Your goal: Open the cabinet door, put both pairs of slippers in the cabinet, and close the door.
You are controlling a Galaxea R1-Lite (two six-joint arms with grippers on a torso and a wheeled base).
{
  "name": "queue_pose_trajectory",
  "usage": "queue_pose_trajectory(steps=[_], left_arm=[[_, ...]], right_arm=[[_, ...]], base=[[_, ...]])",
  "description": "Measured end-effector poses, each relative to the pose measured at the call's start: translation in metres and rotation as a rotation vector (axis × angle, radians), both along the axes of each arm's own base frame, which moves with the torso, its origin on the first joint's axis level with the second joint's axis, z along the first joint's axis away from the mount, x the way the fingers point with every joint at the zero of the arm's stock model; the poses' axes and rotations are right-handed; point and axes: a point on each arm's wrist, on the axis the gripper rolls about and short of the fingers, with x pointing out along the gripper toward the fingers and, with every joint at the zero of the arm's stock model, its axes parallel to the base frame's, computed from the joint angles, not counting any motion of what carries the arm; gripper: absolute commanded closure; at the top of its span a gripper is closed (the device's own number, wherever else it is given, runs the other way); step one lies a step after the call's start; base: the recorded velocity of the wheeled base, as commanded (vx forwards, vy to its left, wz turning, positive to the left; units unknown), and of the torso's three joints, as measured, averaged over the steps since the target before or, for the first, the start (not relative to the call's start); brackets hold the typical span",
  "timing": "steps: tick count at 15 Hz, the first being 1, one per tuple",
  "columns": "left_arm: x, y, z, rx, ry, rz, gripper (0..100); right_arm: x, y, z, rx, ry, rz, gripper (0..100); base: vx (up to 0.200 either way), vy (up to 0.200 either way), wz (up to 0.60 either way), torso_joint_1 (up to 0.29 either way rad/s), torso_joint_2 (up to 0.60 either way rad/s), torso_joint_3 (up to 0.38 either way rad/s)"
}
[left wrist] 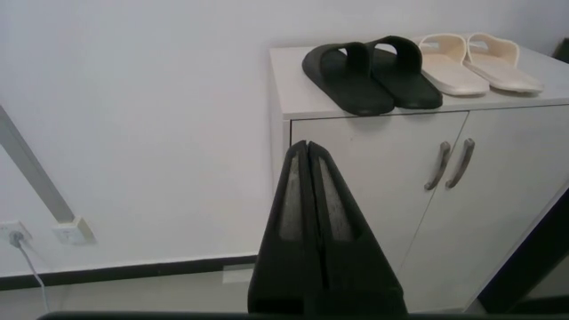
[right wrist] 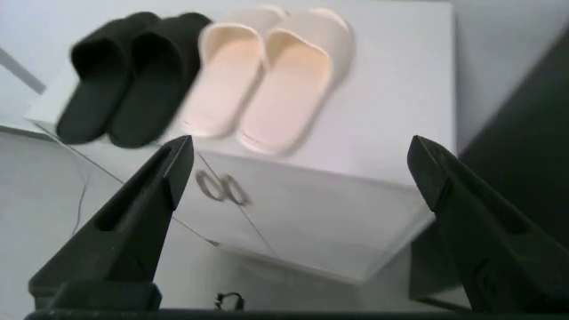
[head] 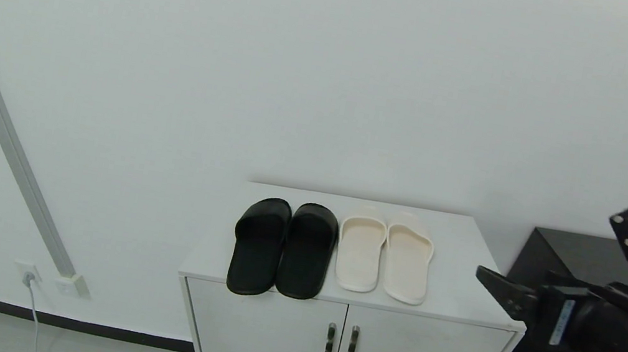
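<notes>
We see our right gripper (right wrist: 300,147) spread wide and empty at the head view's right edge, and our left gripper (left wrist: 308,151) pressed together, holding nothing. The black slippers (head: 284,247) and cream slippers (head: 383,261) lie side by side at lower centre on the white cabinet (head: 459,293). Its doors (head: 262,344) are closed, with a pale wall (head: 329,78) behind.

The cabinet (head: 446,297) stands against the far wall. On its top, the left pair of slippers (head: 262,246) lies just beside the right pair of slippers (head: 360,259), heels toward the near edge. The left pair slightly overhangs that edge. The door handles (head: 330,340) sit together at the middle. A side unit (head: 559,259) stands to the right, and a wall socket (head: 27,270) sits low on the left.
</notes>
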Motion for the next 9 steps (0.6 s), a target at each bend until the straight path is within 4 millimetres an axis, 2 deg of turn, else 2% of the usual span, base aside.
queue_pose_trajectory(steps=[4,9], left_arm=[[0.000,0.000,0.000,0.000,0.000,0.000,100],[0.000,0.000,0.000,0.000,0.000,0.001,100]], right_arm=[[0.038,0.049,0.000,-0.034,0.002,-0.059,0],[0.081,0.102,-0.026,-0.057,0.005,-0.120,0]], base=[[0.000,0.000,0.00,0.000,0.00,0.000],[0.000,0.000,0.00,0.000,0.00,0.000]])
